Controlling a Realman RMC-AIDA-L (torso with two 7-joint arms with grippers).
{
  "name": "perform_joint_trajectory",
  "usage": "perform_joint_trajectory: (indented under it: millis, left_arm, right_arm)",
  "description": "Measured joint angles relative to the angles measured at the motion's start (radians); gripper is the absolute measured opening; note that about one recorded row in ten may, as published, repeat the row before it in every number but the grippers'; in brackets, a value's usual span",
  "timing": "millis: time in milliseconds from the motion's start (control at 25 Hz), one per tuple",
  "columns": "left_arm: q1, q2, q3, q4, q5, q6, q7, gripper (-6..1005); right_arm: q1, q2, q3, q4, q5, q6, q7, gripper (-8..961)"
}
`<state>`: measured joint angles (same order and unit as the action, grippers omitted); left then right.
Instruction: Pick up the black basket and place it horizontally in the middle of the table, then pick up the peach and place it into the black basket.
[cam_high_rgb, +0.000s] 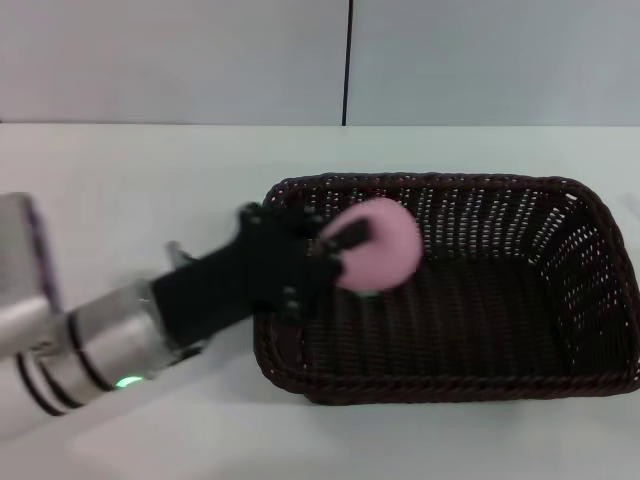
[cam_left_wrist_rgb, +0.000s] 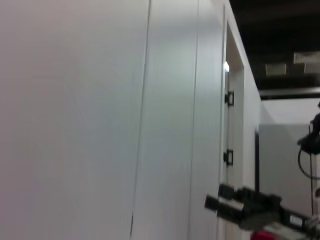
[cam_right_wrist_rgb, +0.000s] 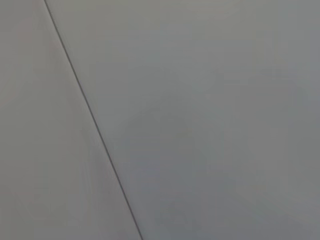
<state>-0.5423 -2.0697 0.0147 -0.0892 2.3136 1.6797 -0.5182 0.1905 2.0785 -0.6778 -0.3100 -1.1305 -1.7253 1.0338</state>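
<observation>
Reaching in from the left in the head view, the left gripper (cam_high_rgb: 345, 250) grasps the peach (cam_high_rgb: 380, 243) above the left end of the black basket (cam_high_rgb: 480, 350), which lies lengthwise on the table (cam_high_rgb: 150, 180); its right edge is cut off, and the fingers partly hide the fruit. No writing is readable. The left wrist view shows a pale wall and the right gripper's dark fingers (cam_left_wrist_rgb: 227, 201). The right wrist view shows only a grey surface; the right gripper is out of the head view.
</observation>
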Motion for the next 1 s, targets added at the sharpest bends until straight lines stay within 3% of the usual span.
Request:
perform_joint_trajectory:
  millis: [200, 480, 680, 720, 760, 800, 920, 1000]
  left_arm:
    - [-0.002, -0.001, 0.004, -0.075, -0.002, -0.13, 0.032, 150]
    - [0.026, 0.002, -0.023, -0.079, -0.007, -0.124, 0.076, 319]
    - [0.058, 0.005, -0.076, -0.077, -0.007, -0.117, 0.088, 439]
    - [0.058, 0.005, -0.076, -0.077, -0.007, -0.117, 0.088, 519]
    - [0.128, 0.009, -0.196, -0.035, -0.008, -0.097, 0.11, 600]
    - [0.139, 0.009, -0.22, -0.025, -0.009, -0.091, 0.111, 680]
    - [0.204, 0.009, -0.353, 0.012, -0.01, -0.066, 0.124, 778]
    - [0.281, 0.007, -0.518, 0.012, -0.011, -0.053, 0.187, 844]
  right_arm:
    - [-0.004, 0.0, 0.002, 0.0, 0.0, -0.014, 0.0, 578]
    - [0.006, 0.0, 0.013, -0.005, 0.0, -0.015, 0.0, 578]
    - [0.005, -0.002, 0.08, -0.005, 0.0, -0.016, -0.002, 578]
    - [0.002, -0.002, 0.096, -0.002, 0.0, -0.016, -0.004, 578]
    - [-0.002, -0.001, 0.12, 0.009, 0.0, -0.017, -0.015, 578]
    - [-0.006, 0.0, 0.174, 0.049, 0.0, -0.027, -0.056, 578]
    - [-0.006, 0.0, 0.231, 0.106, 0.0, -0.041, -0.122, 578]
    - [-0.007, 0.001, 0.346, 0.209, 0.0, -0.059, -0.261, 578]
